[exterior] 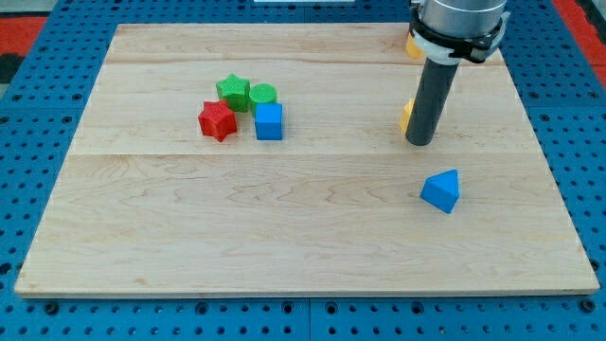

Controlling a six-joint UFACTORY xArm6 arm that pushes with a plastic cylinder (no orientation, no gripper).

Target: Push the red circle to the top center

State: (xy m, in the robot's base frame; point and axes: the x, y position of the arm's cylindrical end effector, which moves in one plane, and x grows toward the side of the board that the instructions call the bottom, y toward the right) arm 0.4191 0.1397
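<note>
No red circle shows in the camera view; it may be hidden behind the arm. My tip rests on the board right of centre. A yellow block peeks out just left of the rod, touching or nearly touching it. Another yellow block is partly hidden behind the arm at the view's top right. A red star lies at the upper left, far from my tip.
A green star, a green circle and a blue cube cluster with the red star. A blue triangle lies just below and right of my tip. The wooden board sits on a blue pegboard.
</note>
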